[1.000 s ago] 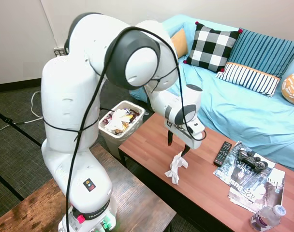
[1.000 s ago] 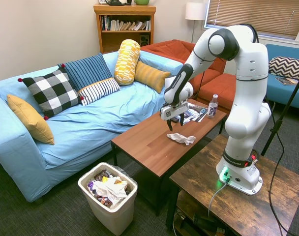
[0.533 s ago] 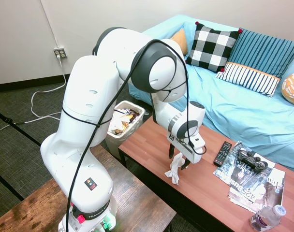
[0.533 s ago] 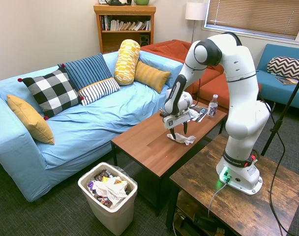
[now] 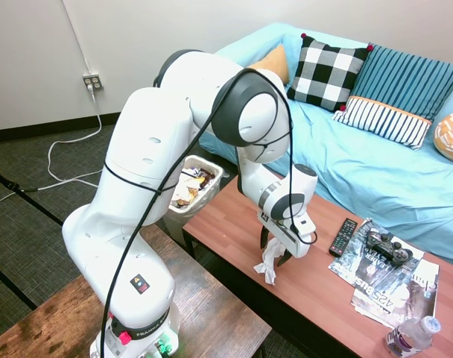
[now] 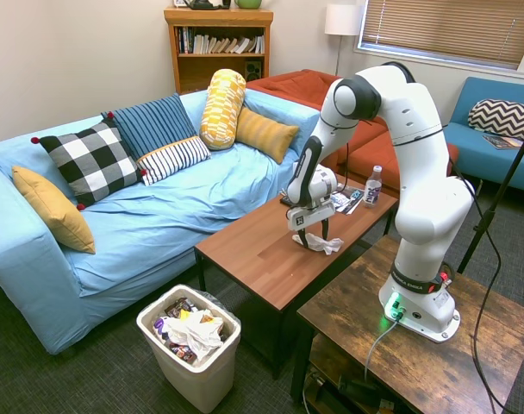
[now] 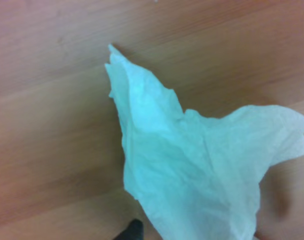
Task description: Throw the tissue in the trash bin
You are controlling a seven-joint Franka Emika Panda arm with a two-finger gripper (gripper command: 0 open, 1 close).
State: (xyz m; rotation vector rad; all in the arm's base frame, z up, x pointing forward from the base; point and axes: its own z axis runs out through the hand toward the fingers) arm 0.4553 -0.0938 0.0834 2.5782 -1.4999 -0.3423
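1. Gripper [image 5: 274,252] down at the coffee table [image 5: 226,224], fingers spread apart, one either side of the upper end of the tissue [image 5: 270,262]. Jaws not yet closed on it. Placement reads as a straddle set up for a pinch from above.
2. Tissue lies on the table directly under and between the fingers, loose, crumpled. In the wrist view the tissue [image 7: 192,175] fills about a third of the picture, wood grain all round it.
3. Long axis: first exterior view shows it as a twisted strip, one end up between the fingers, the other trailing away from the gripper toward the near table edge. Pointed corner visible in the wrist view.
4. Second exterior view: gripper [image 6: 312,239] over the tissue [image 6: 322,245], which spreads to the side of the fingers toward the arm's base.
5. Well beyond the gripper, off the table's far end, on the floor: trash bin [image 6: 190,345], open top, wrappers and paper inside.
6. Opposite way from the bin, near the gripper: TV remote [image 5: 343,236], game controller [image 5: 384,245], magazines [image 5: 394,287], water bottle [image 5: 411,335].
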